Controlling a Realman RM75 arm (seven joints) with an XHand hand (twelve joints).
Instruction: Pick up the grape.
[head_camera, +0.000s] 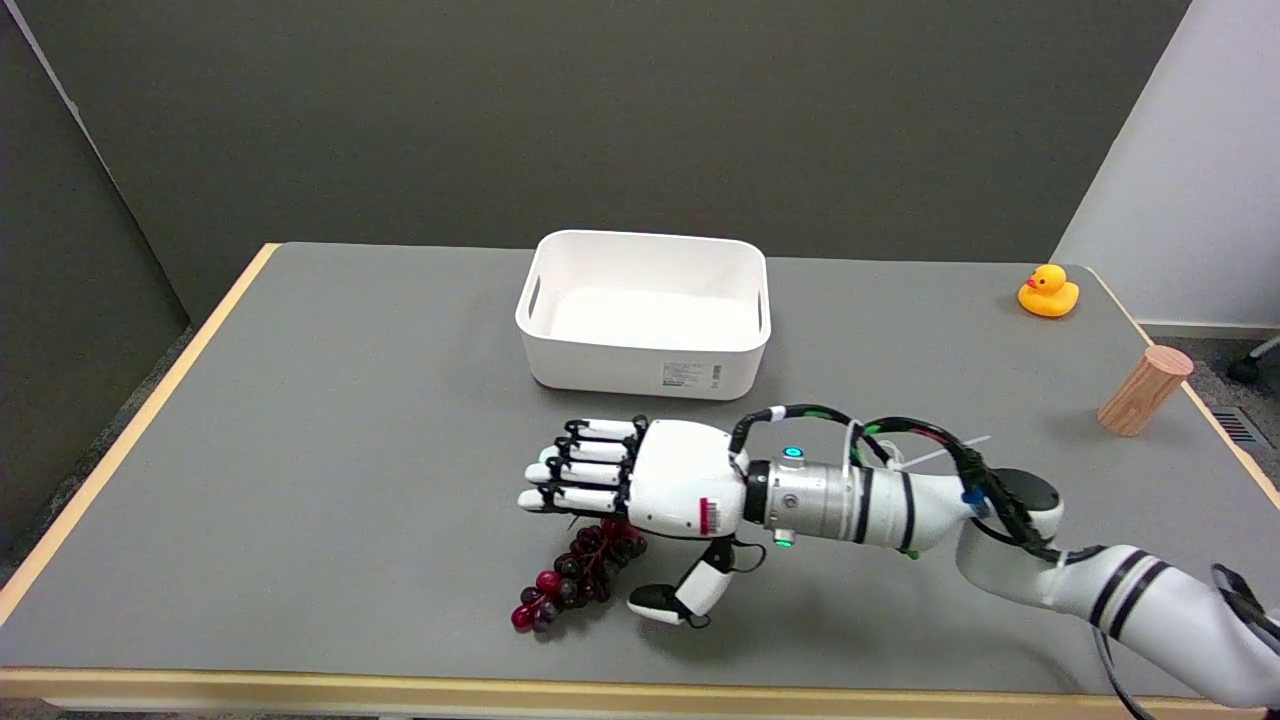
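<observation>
The grey counter (300, 450) is being viewed from above its near side, its pale wooden edge running along the left and the front. Toward the near edge, left of centre, the grape (575, 577), a dark red and purple bunch, is lying on the counter. Its upper right end is being covered by the right hand (640, 480), which is being held palm down just over it. The fingers (585, 472) are being stretched out flat toward the left, side by side, and the thumb (680, 592) is being hung down to the right of the bunch, apart from it. Nothing is being grasped: the hand is released and spread. Whether the palm is touching the top berries cannot be told.

Behind the hand, a white bin (645, 312) is standing near the middle of the counter, a small label showing on its front wall. The white arm (900, 505) is being reached in from the lower right. Further right, a wooden cylinder (1145, 390) is standing upright near the right edge, and a yellow duck (1048, 292) is sitting at the far right corner.
</observation>
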